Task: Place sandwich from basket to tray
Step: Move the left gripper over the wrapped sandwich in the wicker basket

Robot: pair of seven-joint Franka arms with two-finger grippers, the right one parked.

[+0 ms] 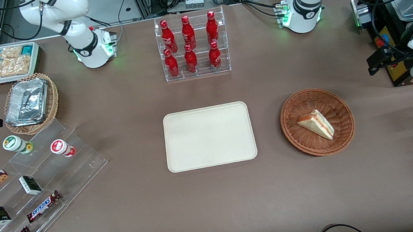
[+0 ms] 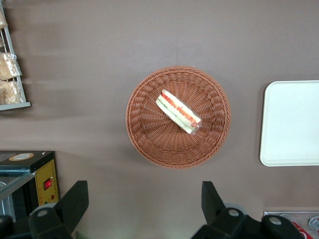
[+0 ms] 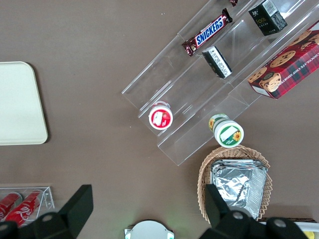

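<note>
The small triangular white-bread sandwich [image 1: 316,124] lies in the round reddish-brown wicker basket [image 1: 344,133], beside the flat, bare cream rectangular tray [image 1: 209,136]. Farther off and high above, the gripper [image 2: 144,206] hangs spread wide, holding nothing, seemingly poised to descend.

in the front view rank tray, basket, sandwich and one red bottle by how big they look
1. tray
2. basket
3. sandwich
4. red bottle

The pincer hangs open above the table beside the basket.
</note>
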